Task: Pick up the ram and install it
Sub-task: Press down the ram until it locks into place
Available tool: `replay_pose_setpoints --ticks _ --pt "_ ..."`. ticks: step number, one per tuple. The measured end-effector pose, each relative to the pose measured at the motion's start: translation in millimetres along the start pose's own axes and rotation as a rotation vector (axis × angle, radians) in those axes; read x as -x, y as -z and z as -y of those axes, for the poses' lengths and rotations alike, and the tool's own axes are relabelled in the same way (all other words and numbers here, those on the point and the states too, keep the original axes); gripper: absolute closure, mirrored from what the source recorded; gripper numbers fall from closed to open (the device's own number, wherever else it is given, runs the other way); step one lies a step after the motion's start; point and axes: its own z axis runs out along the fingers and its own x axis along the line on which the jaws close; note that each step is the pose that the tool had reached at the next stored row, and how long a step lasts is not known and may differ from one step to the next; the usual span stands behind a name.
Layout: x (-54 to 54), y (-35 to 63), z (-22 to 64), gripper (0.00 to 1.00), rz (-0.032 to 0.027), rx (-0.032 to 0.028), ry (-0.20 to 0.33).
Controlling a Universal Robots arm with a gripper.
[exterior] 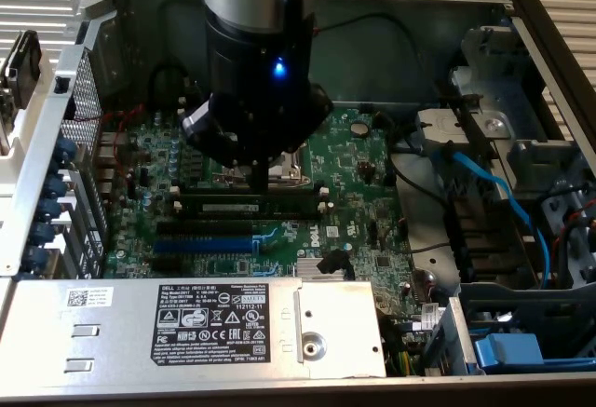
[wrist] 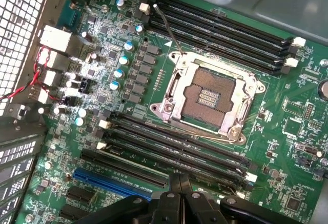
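The ram [exterior: 247, 207] is a dark-green stick with a pale label. It lies lengthwise along the black memory slots just below the CPU socket [exterior: 284, 167], level with the board. My gripper [exterior: 272, 180] hangs straight over the ram's middle, close above it; whether it touches I cannot tell. In the wrist view my gripper [wrist: 179, 184] is shut, its black fingers [wrist: 174, 185] pressed together with nothing between them. They sit over the row of black slots [wrist: 169, 149] beside the open CPU socket [wrist: 207, 96].
A second bank of black slots with white end clips [wrist: 225, 29] lies beyond the socket. A blue slot [exterior: 200, 244] and a black one sit beside the ram. The grey power-supply box [exterior: 186, 328] borders the board in front. Blue cables [exterior: 503, 197] and drive bays fill the exterior view's right.
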Motion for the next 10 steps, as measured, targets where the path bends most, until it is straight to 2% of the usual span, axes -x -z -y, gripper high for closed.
replay_pose_setpoints --ticks 10 --pt "0.0 0.0 0.0 0.90 -0.0052 0.0012 -0.127"
